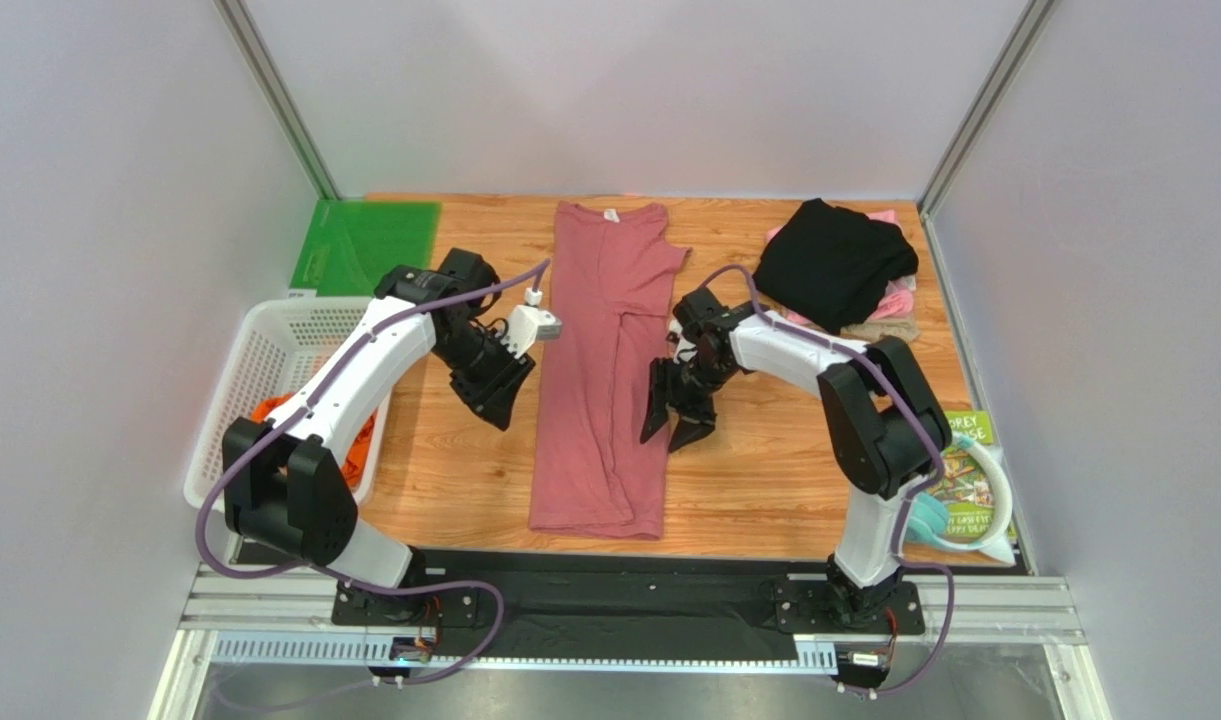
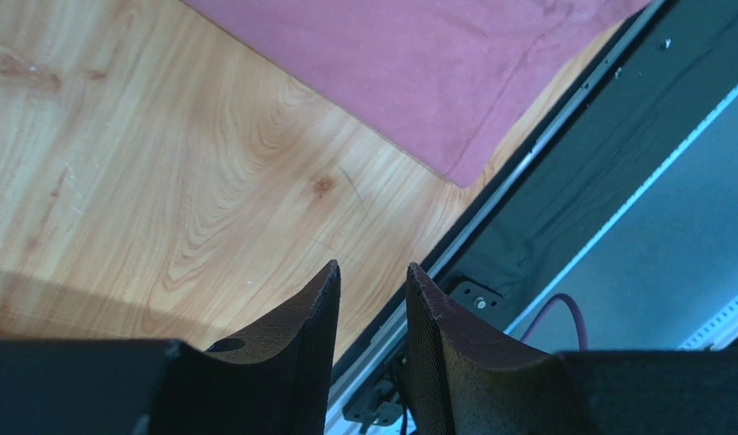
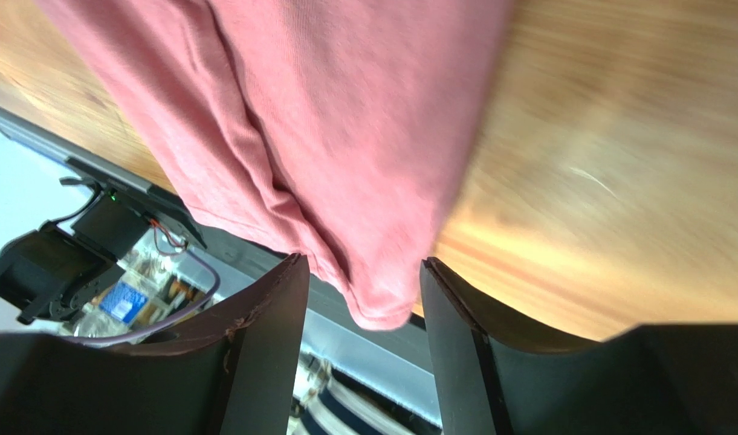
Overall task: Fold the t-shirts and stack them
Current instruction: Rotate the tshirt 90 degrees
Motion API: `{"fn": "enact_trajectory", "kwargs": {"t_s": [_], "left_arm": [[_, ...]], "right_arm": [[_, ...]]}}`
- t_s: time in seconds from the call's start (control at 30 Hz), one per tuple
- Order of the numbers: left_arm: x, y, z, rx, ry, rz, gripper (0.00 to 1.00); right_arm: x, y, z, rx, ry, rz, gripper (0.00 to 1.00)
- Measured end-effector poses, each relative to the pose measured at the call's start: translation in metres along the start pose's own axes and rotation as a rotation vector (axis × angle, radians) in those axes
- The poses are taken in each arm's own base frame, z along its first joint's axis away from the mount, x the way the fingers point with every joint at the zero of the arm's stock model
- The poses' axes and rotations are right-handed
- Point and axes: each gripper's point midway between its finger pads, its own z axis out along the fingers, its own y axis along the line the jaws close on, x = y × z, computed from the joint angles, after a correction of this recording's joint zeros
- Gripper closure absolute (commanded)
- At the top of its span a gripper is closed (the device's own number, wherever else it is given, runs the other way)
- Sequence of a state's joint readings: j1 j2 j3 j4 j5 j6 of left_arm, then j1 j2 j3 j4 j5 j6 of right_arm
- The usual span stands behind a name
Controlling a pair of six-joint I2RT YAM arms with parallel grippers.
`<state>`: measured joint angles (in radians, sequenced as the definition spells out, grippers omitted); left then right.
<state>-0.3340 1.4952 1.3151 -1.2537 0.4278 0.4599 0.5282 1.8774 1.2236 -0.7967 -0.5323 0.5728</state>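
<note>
The dusty-rose t-shirt point(image 1: 601, 375) lies in the middle of the table as a long lengthwise strip, with its white neck label at the far end. My left gripper point(image 1: 496, 393) hovers over bare wood just left of it, open by a narrow gap and empty point(image 2: 372, 265); the shirt's near corner point(image 2: 454, 82) shows beyond it. My right gripper point(image 1: 676, 420) is open at the shirt's right edge point(image 3: 359, 258), and the shirt's hem corner point(image 3: 381, 299) shows beyond the fingers, not clamped. A black shirt point(image 1: 834, 263) lies on pale pink ones point(image 1: 890, 308) at the back right. An orange shirt point(image 1: 275, 408) is in the basket.
A white mesh basket point(image 1: 263, 338) stands at the left edge. A green mat point(image 1: 364, 245) lies at the back left. Snack packets and a white ring point(image 1: 974, 480) sit at the near right. Grey walls enclose the table, and a black rail point(image 1: 601, 578) runs along the near edge.
</note>
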Motion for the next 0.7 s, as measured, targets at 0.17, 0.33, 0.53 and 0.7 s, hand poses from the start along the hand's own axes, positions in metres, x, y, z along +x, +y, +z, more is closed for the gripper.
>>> {"fn": "enact_trajectory", "kwargs": {"t_s": [0.17, 0.33, 0.53, 0.7], "left_arm": [[0.019, -0.015, -0.002, 0.008, 0.027, -0.005, 0.59], [0.053, -0.032, 0.007, 0.031, 0.11, -0.027, 0.56], [0.053, -0.034, 0.012, 0.038, 0.15, -0.02, 0.57], [0.049, -0.035, 0.034, 0.066, 0.209, 0.02, 0.55]], "right_arm": [[0.004, -0.003, -0.036, 0.004, -0.104, -0.013, 0.45], [0.054, -0.017, -0.045, -0.008, -0.108, -0.004, 0.46], [0.095, -0.036, -0.017, 0.013, -0.016, 0.072, 0.47], [0.096, -0.024, -0.008, -0.026, -0.013, 0.078, 0.47]]}}
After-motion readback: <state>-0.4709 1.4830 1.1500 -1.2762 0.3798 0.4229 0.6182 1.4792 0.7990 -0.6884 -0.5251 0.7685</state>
